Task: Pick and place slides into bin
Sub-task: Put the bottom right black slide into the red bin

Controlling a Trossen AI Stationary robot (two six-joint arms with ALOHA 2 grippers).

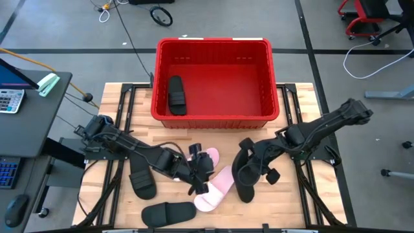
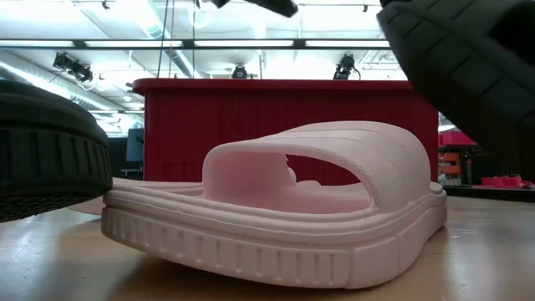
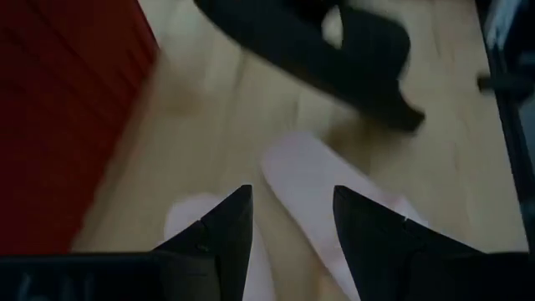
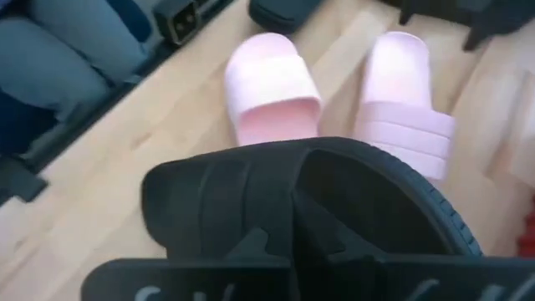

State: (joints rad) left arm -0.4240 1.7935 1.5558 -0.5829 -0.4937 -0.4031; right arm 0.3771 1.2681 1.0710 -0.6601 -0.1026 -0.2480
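Gripping a black slide (image 1: 244,169), your right hand (image 1: 253,169) is closed on it: the right wrist view shows the shoe's broad strap and ribbed sole edge (image 4: 334,209) filling the space directly ahead of the fingers, and the high view shows it carried tilted, though whether it is fully clear of the worktop (image 1: 304,207) you cannot tell. Just beyond that held shoe lie the two pale pink slides side by side, one (image 4: 269,96) with its strap toward the camera and the other (image 4: 405,100) next to it. Your left hand (image 1: 202,169) sits over those same pink slides, fingers (image 3: 226,230) parted and holding nothing, with one pink slide (image 3: 318,188) showing between and beyond them and the red wall of the bin (image 3: 67,125) off to one side. Behind your left hand, along its arm, a second black slide (image 1: 141,181) lies flat, and a third (image 1: 168,211) lies nearer the worktop's front edge. Farther out from both hands, the bin (image 1: 213,118) stands at the worktop's far side with one black slide (image 1: 176,96) already lying inside against its left wall.
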